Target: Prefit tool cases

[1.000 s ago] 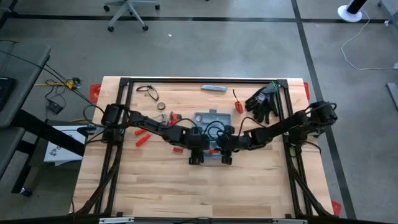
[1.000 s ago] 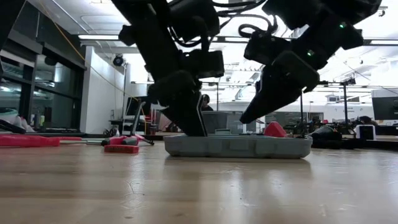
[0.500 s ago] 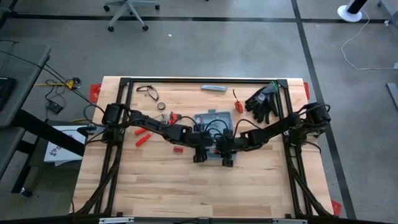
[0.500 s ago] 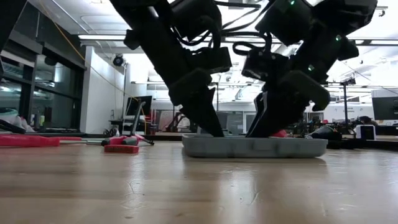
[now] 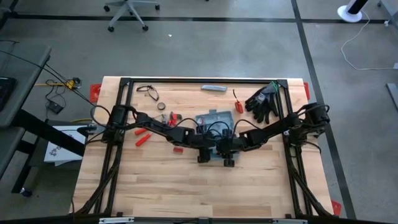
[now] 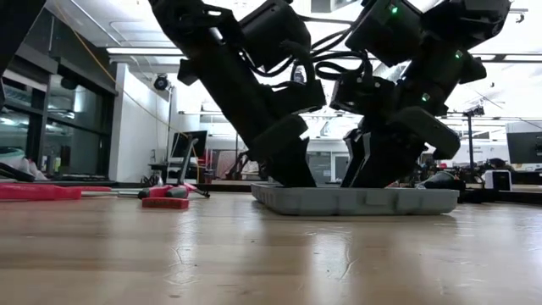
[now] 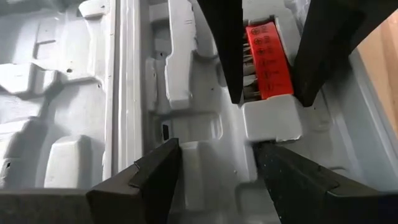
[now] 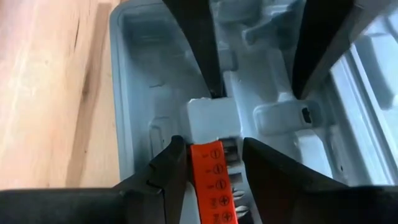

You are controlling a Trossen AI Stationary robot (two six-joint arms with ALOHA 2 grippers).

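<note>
One blue-grey moulded plastic tool case (image 5: 212, 121) is lying open on the wooden bench (image 5: 186, 186), two spread grippers, left gripper (image 7: 214, 163) and right gripper (image 8: 214, 163), flanking its red bit holder (image 7: 267, 61).

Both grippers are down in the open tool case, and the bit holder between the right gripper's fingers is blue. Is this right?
Not quite: the bit holder is red, not blue, as the right wrist view shows. The rest holds: the left gripper and the right gripper are both down in the open tool case, with the holder between the right gripper's fingers.
</note>
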